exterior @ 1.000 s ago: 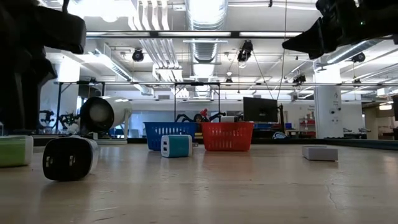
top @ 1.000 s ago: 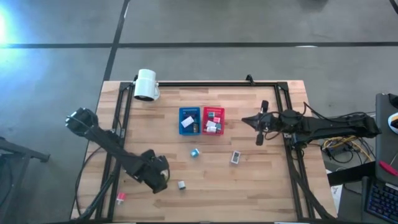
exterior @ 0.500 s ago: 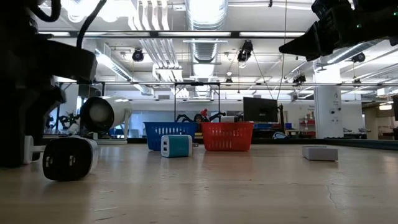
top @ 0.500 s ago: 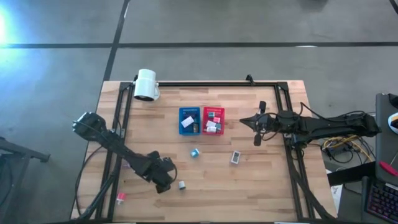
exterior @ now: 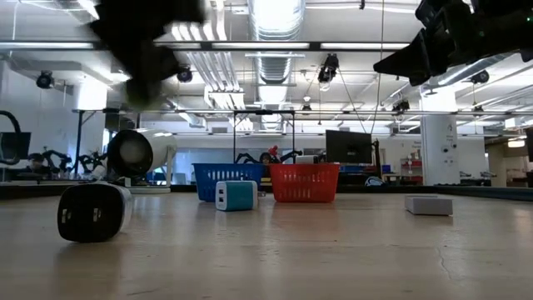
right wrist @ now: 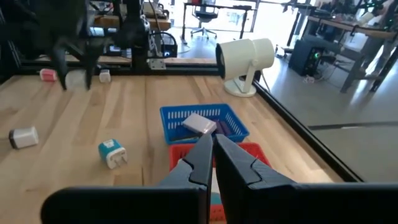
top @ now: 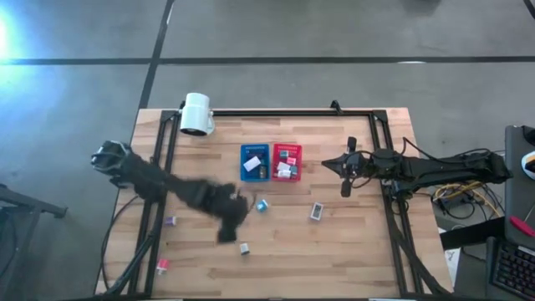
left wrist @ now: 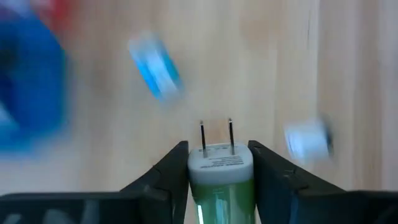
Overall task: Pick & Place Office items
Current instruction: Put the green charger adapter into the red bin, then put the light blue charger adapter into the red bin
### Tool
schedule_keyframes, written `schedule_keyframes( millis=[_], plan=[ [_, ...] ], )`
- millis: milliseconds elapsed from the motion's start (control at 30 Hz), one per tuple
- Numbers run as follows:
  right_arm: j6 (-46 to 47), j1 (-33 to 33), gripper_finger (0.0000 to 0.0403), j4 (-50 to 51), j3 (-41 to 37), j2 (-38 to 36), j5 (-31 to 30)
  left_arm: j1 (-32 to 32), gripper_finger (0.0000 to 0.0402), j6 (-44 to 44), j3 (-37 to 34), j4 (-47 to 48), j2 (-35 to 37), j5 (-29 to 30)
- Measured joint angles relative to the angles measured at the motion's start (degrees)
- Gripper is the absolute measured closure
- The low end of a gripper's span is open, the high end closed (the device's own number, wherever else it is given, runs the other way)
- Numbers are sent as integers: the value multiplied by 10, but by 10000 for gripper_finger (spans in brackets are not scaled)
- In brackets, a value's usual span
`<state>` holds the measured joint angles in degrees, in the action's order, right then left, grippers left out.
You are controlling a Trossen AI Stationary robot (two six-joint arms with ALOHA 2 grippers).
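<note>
The left gripper (left wrist: 220, 163), at lower centre-left of the high view, clamps a green plug adapter (left wrist: 220, 180), prongs pointing forward. The right gripper (top: 343, 186), fully closed and empty, hovers right of the red bin (top: 287, 162). A teal charger (top: 262, 205) lies below the blue bin (top: 254, 161).

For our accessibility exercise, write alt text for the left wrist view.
The left gripper is shut on a green and white plug adapter, prongs pointing forward, above the wooden table. Beyond it lie a blurred teal charger and a white piece.
</note>
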<state>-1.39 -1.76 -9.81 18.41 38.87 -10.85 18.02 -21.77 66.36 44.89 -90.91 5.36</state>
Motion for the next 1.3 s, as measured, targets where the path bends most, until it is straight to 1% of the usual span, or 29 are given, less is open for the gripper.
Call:
schedule_keyframes(
  millis=[67, 133, 167, 233, 300, 367, 433, 533, 633, 700, 733, 767, 800, 867, 967, 1000, 1033, 1067, 1133, 1200, 1233, 1300],
  plan=[
    [0, 0, 390, -7, 0, 4, 0, -72, 268, 86, 48, -13, 5, 9],
    [0, 0, 390, -13, 0, 7, 0, -148, 268, 161, 87, -42, -7, 29],
    [0, 0, 390, -19, 0, 8, 3, -186, 268, 197, 100, -63, -19, 30],
    [2, 0, 390, -22, 0, 12, 5, -245, 268, 256, 114, -95, -47, 16],
    [1, 0, 390, -19, 0, 16, 5, -283, 268, 297, 129, -103, -77, -16],
    [-3, 0, 390, -20, 0, 22, 5, -299, 268, 329, 144, -104, -106, -54],
    [-11, 0, 390, -20, 0, 29, 5, -300, 268, 349, 167, -105, -140, -74],
    [-20, 0, 390, -20, 0, 41, 5, -292, 268, 371, 232, -95, -214, -75],
    [-22, 0, 390, -20, 0, 51, 6, -293, 268, 372, 301, -30, -287, -75],
    [-20, 0, 390, -20, 0, 55, 18, -300, 268, 368, 339, -3, -314, -76],
    [-20, 0, 390, -22, 0, 59, 31, -302, 259, 369, 354, 13, -324, -78],
    [-21, 0, 390, -22, 0, 61, 42, -304, 238, 374, 367, 25, -332, -83],
    [-25, 0, 390, -23, 0, 63, 52, -304, 208, 380, 374, 30, -338, -84],
    [-33, 0, 390, -30, 0, 67, 55, -301, 137, 381, 383, 39, -343, -85],
    [-38, 0, 390, -29, 0, 70, 55, -294, 42, 381, 399, 69, -316, -93],
    [-43, 0, 390, -28, 0, 71, 58, -292, 25, 376, 400, 82, -298, -95],
    [-50, 0, 390, -23, 0, 72, 71, -289, 17, 368, 400, 93, -276, -93],
    [-57, 0, 390, -25, 0, 77, 88, -287, 17, 353, 398, 103, -250, -92],
    [-74, 1, 390, -25, 3, 91, 116, -278, 32, 316, 387, 128, -180, -90],
    [-78, 3, 390, -25, 17, 113, 122, -262, 53, 270, 369, 148, -95, -91],
    [-78, 3, 390, -31, 30, 128, 120, -252, 65, 255, 351, 151, -51, -90],
    [-77, 4, 390, -34, 59, 162, 119, -218, 96, 223, 298, 142, 38, -60]
  ],
)
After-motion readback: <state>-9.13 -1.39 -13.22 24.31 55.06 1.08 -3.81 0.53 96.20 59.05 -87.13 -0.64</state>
